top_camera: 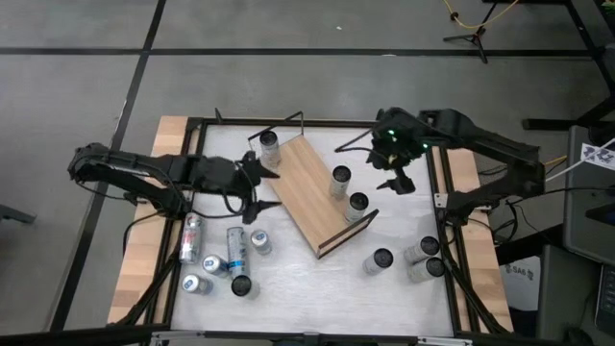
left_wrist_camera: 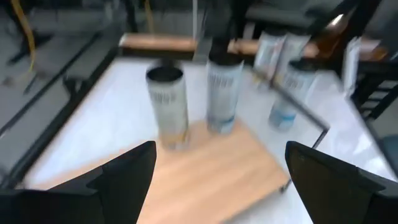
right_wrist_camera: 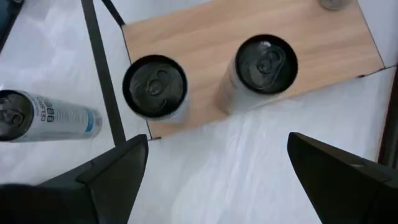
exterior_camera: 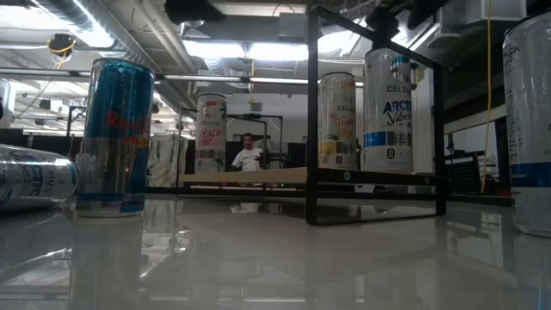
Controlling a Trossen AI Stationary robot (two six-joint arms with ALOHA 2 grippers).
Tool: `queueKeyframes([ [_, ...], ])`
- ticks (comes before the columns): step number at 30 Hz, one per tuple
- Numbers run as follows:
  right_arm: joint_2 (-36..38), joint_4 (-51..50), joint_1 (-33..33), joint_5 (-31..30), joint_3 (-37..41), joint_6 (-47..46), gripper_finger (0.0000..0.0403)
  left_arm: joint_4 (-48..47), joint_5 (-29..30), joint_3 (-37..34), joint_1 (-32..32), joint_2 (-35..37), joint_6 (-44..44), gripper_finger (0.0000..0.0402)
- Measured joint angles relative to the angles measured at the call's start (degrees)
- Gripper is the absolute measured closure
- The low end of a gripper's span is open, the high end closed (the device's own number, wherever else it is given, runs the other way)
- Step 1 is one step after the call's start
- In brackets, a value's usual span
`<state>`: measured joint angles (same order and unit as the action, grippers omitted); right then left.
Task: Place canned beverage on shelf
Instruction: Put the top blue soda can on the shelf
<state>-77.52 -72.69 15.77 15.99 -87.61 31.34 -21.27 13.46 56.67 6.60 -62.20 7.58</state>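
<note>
The shelf (top_camera: pixel 309 192), a light wooden board with black wire rails, lies slantwise on the white table. Three cans stand on it: one at its far end (top_camera: pixel 269 144) and two along its right edge (top_camera: pixel 341 178) (top_camera: pixel 357 204). My left gripper (top_camera: pixel 259 183) hovers open just left of the board, and its wrist view looks across the board (left_wrist_camera: pixel 205 174) at two upright cans (left_wrist_camera: pixel 168 106) (left_wrist_camera: pixel 222 93). My right gripper (top_camera: pixel 394 178) hangs open to the right of the board, above the same two cans (right_wrist_camera: pixel 154 87) (right_wrist_camera: pixel 266 64). Neither gripper holds anything.
Several cans lie or stand at the near left (top_camera: pixel 237 245) (top_camera: pixel 192 235) (top_camera: pixel 240 285). Three upright cans stand at the near right (top_camera: pixel 381 259) (top_camera: pixel 421 250) (top_camera: pixel 428 269). A black frame (top_camera: pixel 192 125) borders the table. A person (exterior_camera: pixel 248 153) shows far behind.
</note>
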Motion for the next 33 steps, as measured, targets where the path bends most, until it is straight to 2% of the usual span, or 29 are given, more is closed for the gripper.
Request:
queueKeyframes([
  [5,7.01,6.16,0.00,-0.36,9.93,-2.88,0.0024,-8.95,2.05,3.38,4.95,-4.10,8.34,0.0051],
  [14,16.82,16.59,0.00,-1.44,23.08,-6.73,0.0024,-16.31,1.87,3.51,12.12,-7.52,25.77,0.0051],
  [21,20.04,19.99,0.00,-1.42,26.52,-7.59,0.0024,-18.89,1.74,3.58,16.82,-8.83,35.16,0.0051],
  [33,20.09,20.03,0.00,-1.42,26.64,-7.59,0.0024,-20.75,4.12,3.58,21.00,-14.37,35.96,0.0051],
])
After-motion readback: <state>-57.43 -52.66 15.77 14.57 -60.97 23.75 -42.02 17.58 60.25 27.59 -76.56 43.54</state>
